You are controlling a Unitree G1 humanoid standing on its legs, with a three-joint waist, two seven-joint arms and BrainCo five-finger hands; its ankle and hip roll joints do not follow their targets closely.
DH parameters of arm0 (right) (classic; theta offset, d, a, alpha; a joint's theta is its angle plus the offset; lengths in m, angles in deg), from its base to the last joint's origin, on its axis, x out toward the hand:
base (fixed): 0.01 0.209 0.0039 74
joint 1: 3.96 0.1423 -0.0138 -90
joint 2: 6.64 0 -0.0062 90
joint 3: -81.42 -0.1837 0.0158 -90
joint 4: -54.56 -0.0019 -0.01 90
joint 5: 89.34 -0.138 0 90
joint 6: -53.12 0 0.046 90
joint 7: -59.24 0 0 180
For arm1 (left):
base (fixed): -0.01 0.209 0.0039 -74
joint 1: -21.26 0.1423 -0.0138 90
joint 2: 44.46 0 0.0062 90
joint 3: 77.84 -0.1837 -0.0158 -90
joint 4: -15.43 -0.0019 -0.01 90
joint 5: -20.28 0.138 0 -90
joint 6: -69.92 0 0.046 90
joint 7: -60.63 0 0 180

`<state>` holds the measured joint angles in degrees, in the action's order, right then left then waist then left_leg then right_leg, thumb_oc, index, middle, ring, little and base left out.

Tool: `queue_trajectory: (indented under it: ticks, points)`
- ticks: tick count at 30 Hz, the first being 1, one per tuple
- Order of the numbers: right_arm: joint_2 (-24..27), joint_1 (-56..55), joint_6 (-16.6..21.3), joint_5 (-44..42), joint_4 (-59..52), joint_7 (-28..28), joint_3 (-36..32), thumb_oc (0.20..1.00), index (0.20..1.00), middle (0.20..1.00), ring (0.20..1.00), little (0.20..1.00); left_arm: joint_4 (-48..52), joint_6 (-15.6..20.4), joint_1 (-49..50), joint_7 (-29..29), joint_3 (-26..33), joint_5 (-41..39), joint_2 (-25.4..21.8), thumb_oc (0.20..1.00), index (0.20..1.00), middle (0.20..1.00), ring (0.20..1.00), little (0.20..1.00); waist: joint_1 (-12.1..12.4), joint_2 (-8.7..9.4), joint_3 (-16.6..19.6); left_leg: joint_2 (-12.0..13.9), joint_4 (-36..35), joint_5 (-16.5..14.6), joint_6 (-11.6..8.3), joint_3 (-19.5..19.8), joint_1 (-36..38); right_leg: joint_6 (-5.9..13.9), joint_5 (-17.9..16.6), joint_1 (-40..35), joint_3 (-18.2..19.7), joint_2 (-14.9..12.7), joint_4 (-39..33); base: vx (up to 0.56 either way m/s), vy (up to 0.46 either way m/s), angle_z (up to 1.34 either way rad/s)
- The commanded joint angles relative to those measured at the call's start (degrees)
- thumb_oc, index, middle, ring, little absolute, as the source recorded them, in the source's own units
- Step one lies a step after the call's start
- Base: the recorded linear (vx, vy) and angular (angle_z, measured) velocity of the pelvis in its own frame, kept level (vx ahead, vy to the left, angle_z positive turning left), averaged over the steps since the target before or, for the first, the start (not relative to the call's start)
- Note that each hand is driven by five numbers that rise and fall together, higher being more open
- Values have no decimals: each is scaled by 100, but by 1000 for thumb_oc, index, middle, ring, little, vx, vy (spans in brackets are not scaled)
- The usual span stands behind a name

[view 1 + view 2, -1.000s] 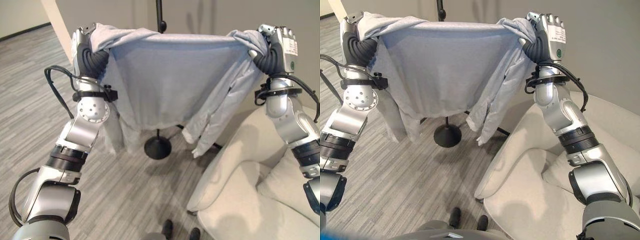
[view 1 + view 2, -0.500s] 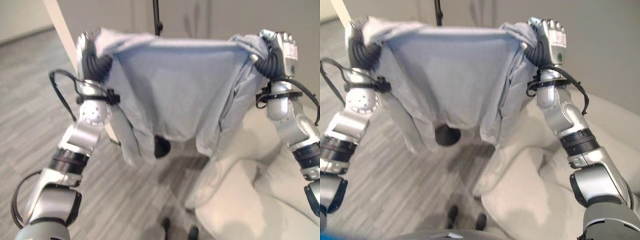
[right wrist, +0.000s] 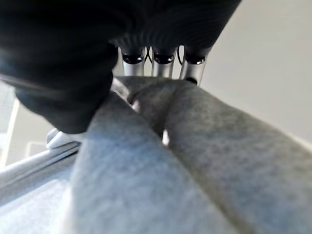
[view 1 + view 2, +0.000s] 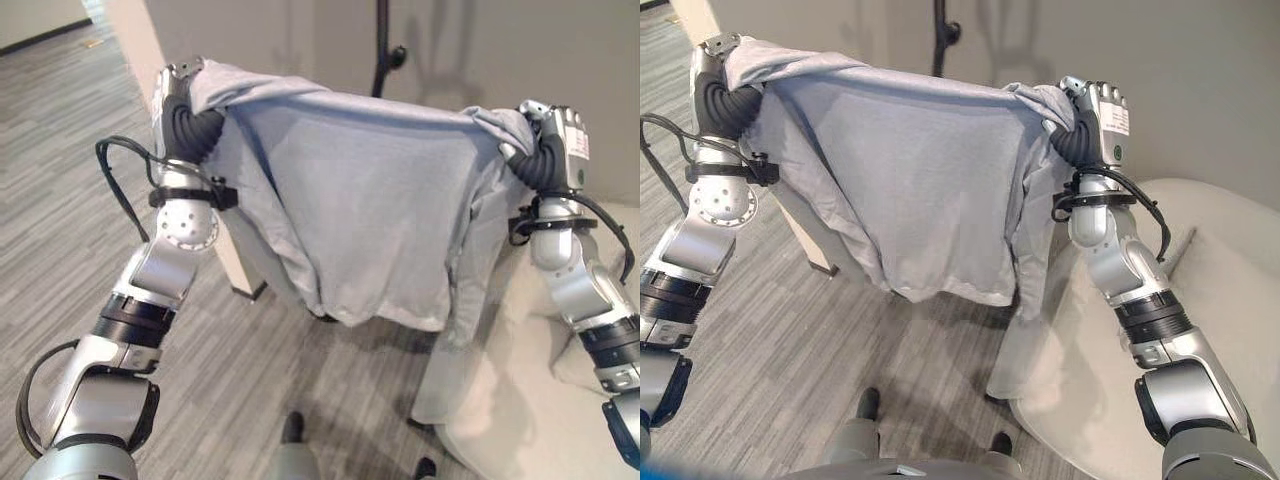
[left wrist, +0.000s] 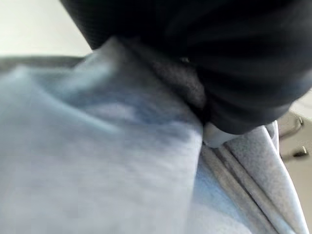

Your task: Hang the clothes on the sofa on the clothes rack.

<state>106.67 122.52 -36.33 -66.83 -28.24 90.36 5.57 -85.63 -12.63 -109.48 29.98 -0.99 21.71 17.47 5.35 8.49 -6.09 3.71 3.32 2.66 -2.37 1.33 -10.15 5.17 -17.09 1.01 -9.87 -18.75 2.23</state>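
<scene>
fingers of right hand and left hand curl on shirt, stretched between them, long axis hand to hand; rack pole just beyond, nearer right hand.

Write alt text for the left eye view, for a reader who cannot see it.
A light grey shirt hangs spread between the robot's raised left hand and right hand, each gripping a shoulder of it. A black clothes rack pole rises behind the shirt, and a cream sofa sits at lower right on grey striped flooring.
</scene>
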Motion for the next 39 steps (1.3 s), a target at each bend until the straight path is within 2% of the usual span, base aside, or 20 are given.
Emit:
queue_trajectory:
  ticks: [1, 2, 3, 4, 5, 6, 7, 9, 12, 21, 25, 34, 36, 39]
  points:
    - [621, 187, -265, 1, 496, 234, -534, 200, 200, 200, 200, 200, -245, 89, -98, -200, 376, 168, -14, 200, 200, 200, 200, 200, 95, -266, 600, -79, -774, -6, -155, -131, 367, 659, 1427, -28, 225, 699, 30, 164, 194, 40]
    - [635, 234, -232, -48, 506, 218, -482, 200, 200, 200, 200, 200, -253, 63, -77, -168, 353, 176, 49, 200, 200, 200, 200, 200, 84, -261, 581, -185, -785, -50, -108, -107, 475, 545, 1526, 146, 162, 1074, -53, 154, 151, 26]
    - [627, 251, -215, -60, 517, 222, -449, 200, 200, 200, 200, 200, -254, 44, -58, -162, 355, 186, 86, 200, 200, 200, 200, 200, 68, -241, 535, -267, -795, -63, -63, -90, 545, 499, 1504, 291, 158, 1276, -120, 114, 99, 10]
    - [628, 261, -212, -62, 525, 225, -439, 200, 200, 200, 200, 200, -252, 41, -54, -162, 361, 189, 87, 200, 200, 200, 200, 200, 65, -253, 536, -255, -792, -81, -65, -87, 550, 494, 1509, 284, 155, 1288, -122, 91, 74, -9]
    - [681, 197, -232, -8, 543, 261, -462, 200, 200, 200, 200, 200, -229, 18, 22, -166, 403, 226, 181, 200, 200, 200, 200, 200, 6, -271, 472, -327, -785, -109, -18, -15, 605, 443, 1610, 357, 281, 1449, -178, 86, 64, 17]
    - [729, 142, -226, 10, 587, 247, -496, 200, 200, 200, 200, 200, -220, 45, -9, -134, 360, 251, 226, 200, 200, 200, 200, 200, -56, -279, 442, -397, -767, -96, -17, 97, 599, 501, 1632, 289, 472, 1518, -291, 136, 97, 48]
    - [767, 118, -221, 51, 586, 229, -499, 200, 200, 200, 200, 200, -240, 27, -50, -109, 306, 293, 318, 200, 200, 200, 200, 200, -126, -278, 419, -469, -776, -103, -16, 198, 670, 459, 1582, 264, 676, 1602, -349, 128, 35, 96]
    - [799, 108, -210, 11, 534, 196, -502, 200, 200, 200, 200, 200, -250, 52, -22, -71, 289, 299, 480, 200, 200, 200, 200, 200, -171, -317, 486, -485, -825, -167, -52, 283, 838, 445, 1381, 98, 709, 1655, -624, 221, -41, 74]
    - [811, 36, -207, 13, 471, 131, -526, 200, 200, 200, 200, 200, -225, 45, 10, -1, 229, 284, 577, 200, 200, 200, 200, 200, -256, -373, 626, -452, -832, -216, -65, 307, 930, 456, 1363, 25, 651, 1646, -723, 143, -64, 6]
    - [783, -236, -176, 14, 397, 65, -627, 200, 200, 200, 200, 200, -98, -7, 175, 68, 193, 335, 710, 200, 200, 200, 200, 200, -368, -398, 723, -358, -832, -270, -128, 307, 1067, 447, 1493, -132, 494, 1641, -723, 46, -54, 9]
    - [850, -360, -134, 19, 417, 111, -728, 200, 200, 200, 200, 200, -83, 29, 129, 94, 102, 343, 833, 200, 200, 200, 200, 200, -452, -438, 661, -343, -819, -201, -149, 70, 1001, 480, 1516, -184, 262, 1561, -723, -7, 26, 25]
    - [743, -105, -188, 112, 517, 24, -524, 200, 200, 200, 200, 200, -49, 28, 49, 148, 32, 391, 772, 200, 200, 200, 200, 200, -423, -553, 747, -488, -829, -363, 45, 11, 1117, 564, 1441, -252, 312, 1379, -697, 24, 97, 5]
    - [708, 6, -212, 125, 543, 8, -468, 200, 200, 200, 200, 200, -54, 24, 23, 153, 39, 374, 736, 200, 200, 200, 200, 200, -388, -570, 697, -528, -821, -389, 119, 5, 1130, 587, 1482, -147, 342, 1313, -418, -27, 132, -11]
    - [665, 132, -258, 114, 566, 3, -436, 200, 200, 200, 200, 200, -18, 3, -2, 144, 100, 369, 682, 200, 200, 200, 200, 200, -341, -623, 497, -551, -805, -422, 230, -43, 1230, 644, 1529, 258, 368, 1238, 590, -33, 114, -19]
